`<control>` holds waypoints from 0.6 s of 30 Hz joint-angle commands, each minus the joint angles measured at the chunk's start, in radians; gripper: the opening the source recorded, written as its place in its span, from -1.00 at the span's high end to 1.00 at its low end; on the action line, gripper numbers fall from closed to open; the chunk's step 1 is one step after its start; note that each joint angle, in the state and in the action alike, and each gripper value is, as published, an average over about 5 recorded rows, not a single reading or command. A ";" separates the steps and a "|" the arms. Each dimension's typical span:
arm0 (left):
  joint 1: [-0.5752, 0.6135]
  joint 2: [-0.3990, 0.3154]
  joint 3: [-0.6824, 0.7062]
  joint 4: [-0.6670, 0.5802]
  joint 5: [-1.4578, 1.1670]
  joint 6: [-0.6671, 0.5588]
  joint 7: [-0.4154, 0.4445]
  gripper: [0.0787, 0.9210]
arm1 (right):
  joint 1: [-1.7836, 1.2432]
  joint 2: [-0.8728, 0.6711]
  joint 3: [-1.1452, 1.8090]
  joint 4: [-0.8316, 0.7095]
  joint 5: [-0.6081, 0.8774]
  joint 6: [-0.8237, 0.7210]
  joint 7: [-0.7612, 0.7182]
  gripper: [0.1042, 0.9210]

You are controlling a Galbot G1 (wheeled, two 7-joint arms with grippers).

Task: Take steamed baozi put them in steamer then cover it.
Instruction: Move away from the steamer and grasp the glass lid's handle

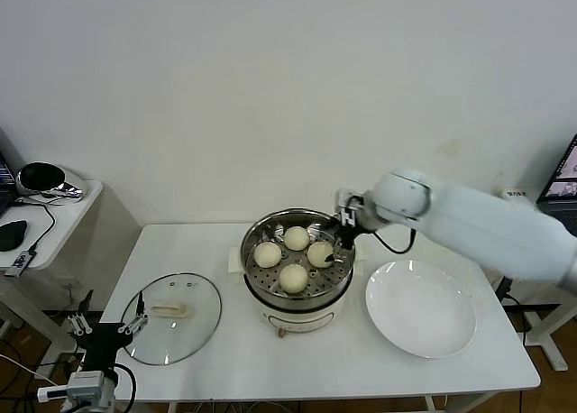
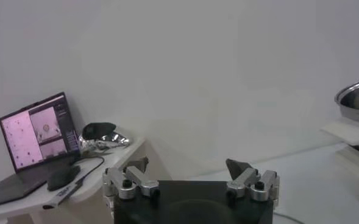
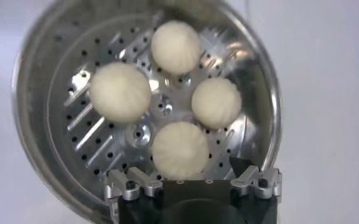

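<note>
Several cream-white baozi [image 1: 294, 278] lie on the perforated tray inside the steel steamer [image 1: 257, 287] at the table's middle; the right wrist view shows them from above [image 3: 120, 90]. My right gripper [image 1: 346, 225] hovers over the steamer's right rim, open and empty, its jaws wide apart above the nearest baozi [image 3: 180, 150]. The glass cover [image 1: 171, 318] with its cream handle lies flat on the table left of the steamer. My left gripper [image 1: 108, 324] is held high above the table's left front corner, open and empty [image 2: 188, 167].
An empty white plate [image 1: 420, 307] sits right of the steamer. A side table with a laptop [image 2: 39, 131], a mouse and a shiny object [image 1: 45, 180] stands at the far left. The steamer's rim [image 2: 356, 100] shows in the left wrist view.
</note>
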 commanded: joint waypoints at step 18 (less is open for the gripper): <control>-0.011 -0.008 0.038 0.164 0.215 -0.131 -0.041 -0.77 | -1.557 0.370 1.590 0.240 -0.423 0.783 0.303 -0.76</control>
